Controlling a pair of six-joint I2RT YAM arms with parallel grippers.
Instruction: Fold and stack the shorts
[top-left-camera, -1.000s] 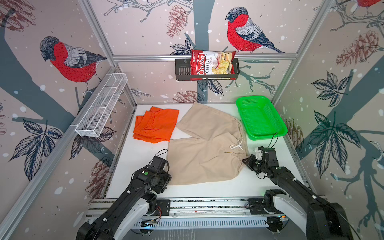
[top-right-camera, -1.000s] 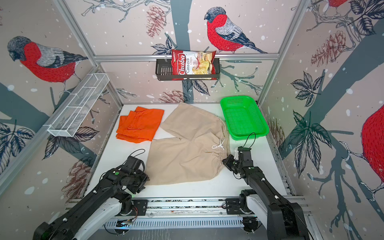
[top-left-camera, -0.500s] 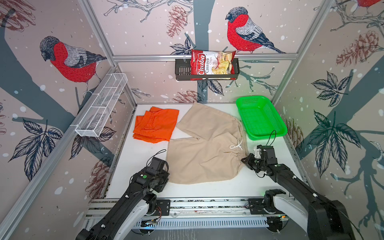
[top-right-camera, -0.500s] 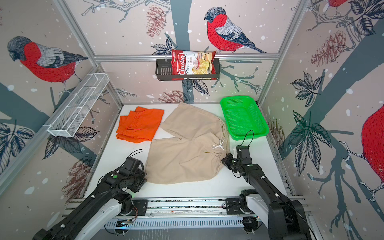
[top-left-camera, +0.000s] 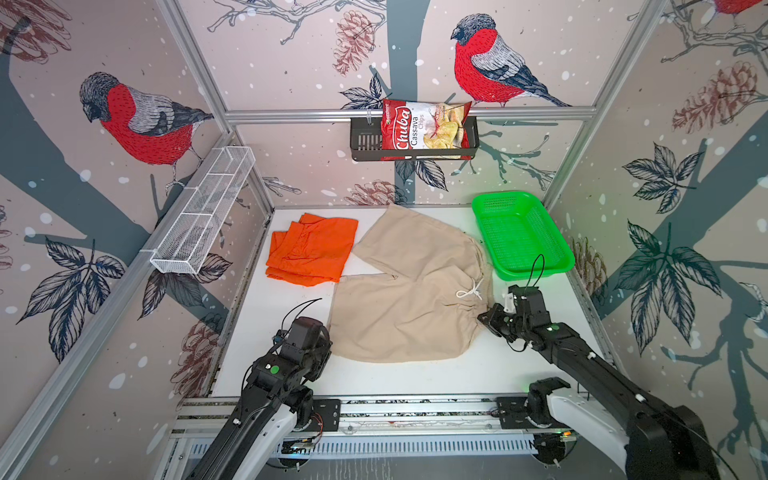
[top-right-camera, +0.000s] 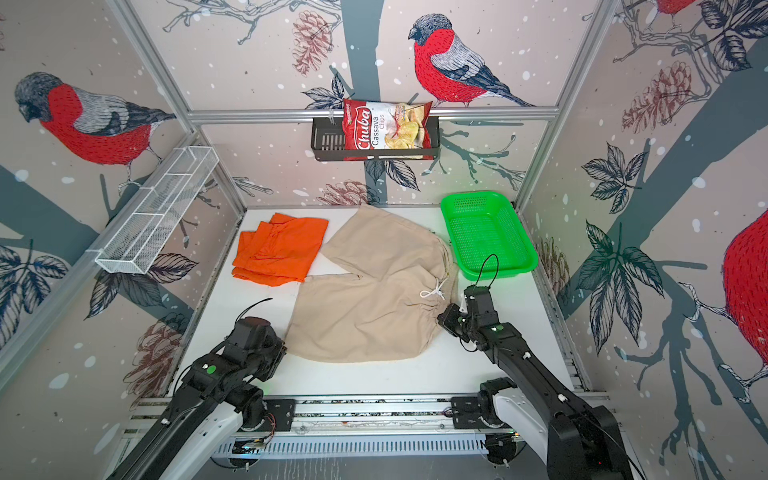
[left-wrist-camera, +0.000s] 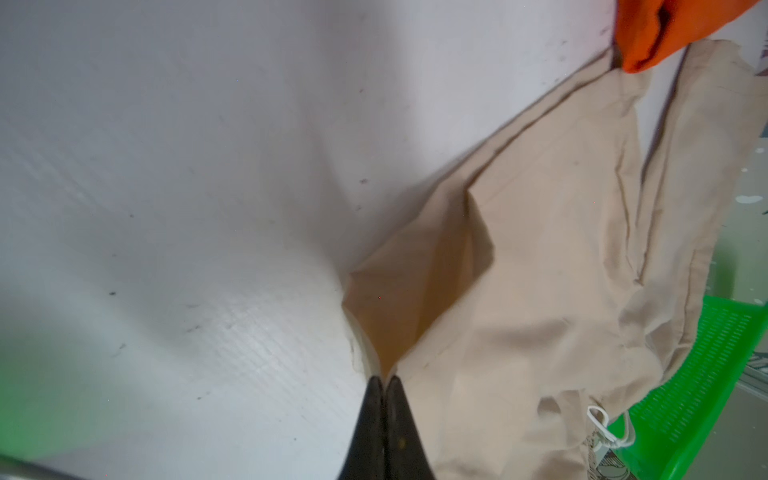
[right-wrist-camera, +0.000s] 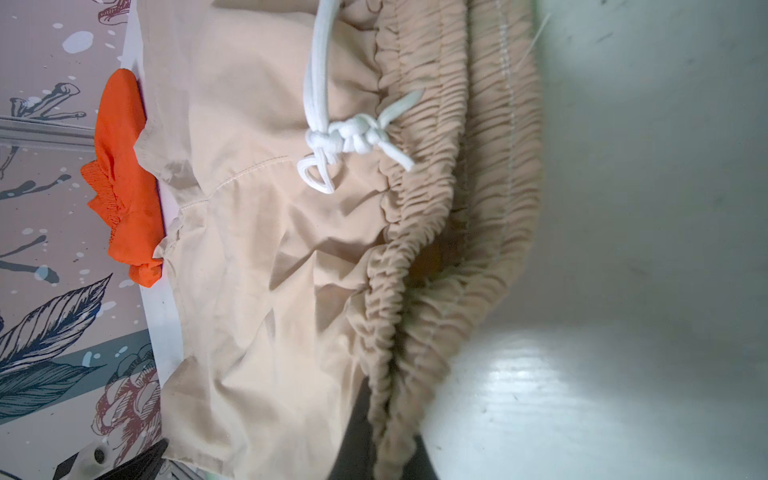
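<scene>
The beige shorts (top-left-camera: 411, 307) (top-right-camera: 374, 307) lie spread flat mid-table, waistband to the right with a knotted white drawstring (top-left-camera: 469, 291) (right-wrist-camera: 353, 137). My left gripper (top-left-camera: 329, 345) (top-right-camera: 284, 352) (left-wrist-camera: 384, 380) is shut on the near leg's hem corner, and the cloth rises from between its tips. My right gripper (top-left-camera: 482, 322) (top-right-camera: 441, 322) (right-wrist-camera: 390, 436) is shut on the near end of the gathered waistband. The orange shorts (top-left-camera: 311, 249) (top-right-camera: 278, 249) lie folded at the back left, touching the beige far leg.
A green mesh basket (top-left-camera: 536, 270) (top-right-camera: 494, 272) stands at the back right, close behind the right wrist. A white wire shelf (top-left-camera: 203, 216) hangs on the left wall. A chips bag sits in a black rack (top-left-camera: 415, 156) on the back wall.
My left gripper has closed on the hem corner of the near leg, and has risen slightly. The right gripper keeps its hold on the waistband.
</scene>
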